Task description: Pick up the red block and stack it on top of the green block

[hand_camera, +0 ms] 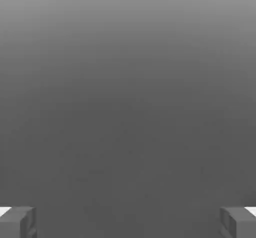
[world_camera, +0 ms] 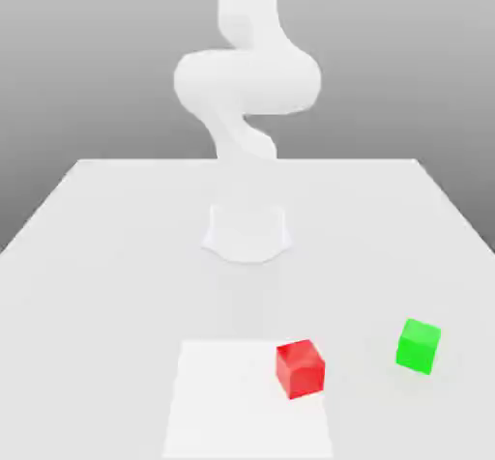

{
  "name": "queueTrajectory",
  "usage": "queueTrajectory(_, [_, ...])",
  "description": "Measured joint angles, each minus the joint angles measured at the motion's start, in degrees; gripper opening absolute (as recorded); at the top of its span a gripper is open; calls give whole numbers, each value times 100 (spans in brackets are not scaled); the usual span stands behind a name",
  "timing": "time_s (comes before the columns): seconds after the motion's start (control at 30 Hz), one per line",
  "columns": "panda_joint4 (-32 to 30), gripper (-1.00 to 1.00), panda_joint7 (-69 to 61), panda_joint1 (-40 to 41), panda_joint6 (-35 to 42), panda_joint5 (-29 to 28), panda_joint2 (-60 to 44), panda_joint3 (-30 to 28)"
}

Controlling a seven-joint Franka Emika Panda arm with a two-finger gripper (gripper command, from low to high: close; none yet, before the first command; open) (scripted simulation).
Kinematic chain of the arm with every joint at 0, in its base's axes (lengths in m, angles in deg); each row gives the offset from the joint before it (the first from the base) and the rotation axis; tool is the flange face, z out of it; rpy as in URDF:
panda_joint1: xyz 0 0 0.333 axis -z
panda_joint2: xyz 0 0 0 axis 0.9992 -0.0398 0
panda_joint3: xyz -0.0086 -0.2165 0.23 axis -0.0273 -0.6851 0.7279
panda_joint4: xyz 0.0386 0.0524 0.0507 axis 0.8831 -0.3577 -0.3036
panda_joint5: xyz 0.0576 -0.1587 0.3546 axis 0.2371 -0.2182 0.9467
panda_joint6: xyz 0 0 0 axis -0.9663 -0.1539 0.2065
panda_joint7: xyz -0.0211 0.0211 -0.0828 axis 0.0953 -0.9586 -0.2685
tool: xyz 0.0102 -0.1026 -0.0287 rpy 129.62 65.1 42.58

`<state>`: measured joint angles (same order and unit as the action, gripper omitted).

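Observation:
The red block (world_camera: 300, 368) sits on the white table (world_camera: 97, 255) near its front edge, a little to the exterior view's right of centre. The green block (world_camera: 418, 345) rests on the table further to the exterior view's right, about a block's width apart from the red one. In the hand view my gripper (hand_camera: 128, 223) is open: one grey fingertip (hand_camera: 17, 222) and the other (hand_camera: 239, 222) stand far apart with nothing between them, against plain grey background. Neither block appears in the hand view.
The white arm rises from its round base (world_camera: 247, 231) at the table's middle and bends overhead. A paler white rectangle (world_camera: 232, 400) lies at the front centre, its right edge under the red block.

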<state>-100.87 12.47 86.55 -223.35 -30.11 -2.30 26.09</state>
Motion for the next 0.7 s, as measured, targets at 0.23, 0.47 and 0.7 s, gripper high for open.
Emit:
queueTrajectory(0.23, [-842,0,-398,-337,-888,133,-1530,3])
queueTrajectory(0.47, [-1650,0,-707,-583,-1734,164,-2985,111])
queueTrajectory(0.7, [-2278,0,-771,-738,-2655,-80,-4435,199])
